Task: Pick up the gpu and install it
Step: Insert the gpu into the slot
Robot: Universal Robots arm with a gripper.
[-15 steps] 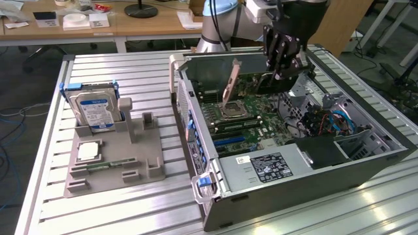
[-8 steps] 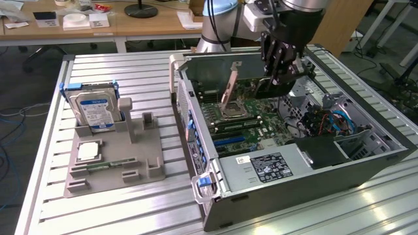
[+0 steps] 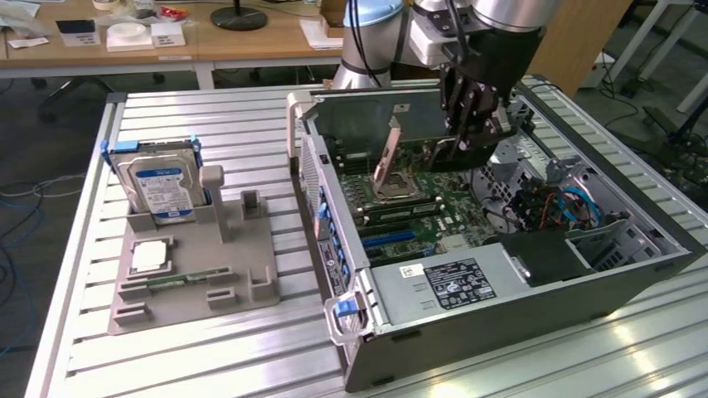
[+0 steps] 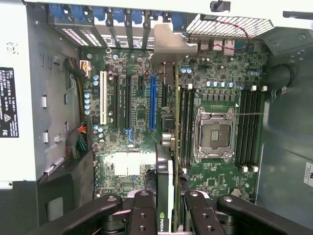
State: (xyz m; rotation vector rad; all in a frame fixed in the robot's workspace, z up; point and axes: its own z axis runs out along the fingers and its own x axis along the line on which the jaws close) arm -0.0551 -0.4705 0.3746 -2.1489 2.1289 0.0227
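The slatted metal surface (image 3: 199, 124) carries it all, and the biggest thing on it is the open computer case (image 3: 520, 307) lying on its side, with the arm (image 3: 376, 33) reaching down into it from about twelve o'clock in the exterior view. Inside, the green main board (image 4: 137, 161) faces up. At nine o'clock from the case sits the grey parts tray (image 3: 249, 257), the hard drive (image 3: 161, 186) standing in it and a thin green memory stick (image 3: 182, 280) lying flat. From where I stand the pick-up looks done and the fitting is the step in hand: the graphics card (image 4: 165, 196) hangs on edge well above the board, between the long blue slot (image 4: 152, 103) and the processor socket (image 4: 213, 134), its metal end plate (image 4: 168, 49) still clear of the row of rear openings. The jaws are clenched on the card, one on each face. To my eye, seating it calls for the bottom edge to line up over one slot along its whole length, the end plate to meet its own opening, and a straight, even push with no tilt. What I can't make out is the contact edge: the card is seen edge-on and covers the slot beneath it, so whether it is in line with that slot I cannot tell. In the exterior view the jaws and wrist cover most of the card, and the blue cables (image 3: 575, 203) at three o'clock from it are too tangled to trace.
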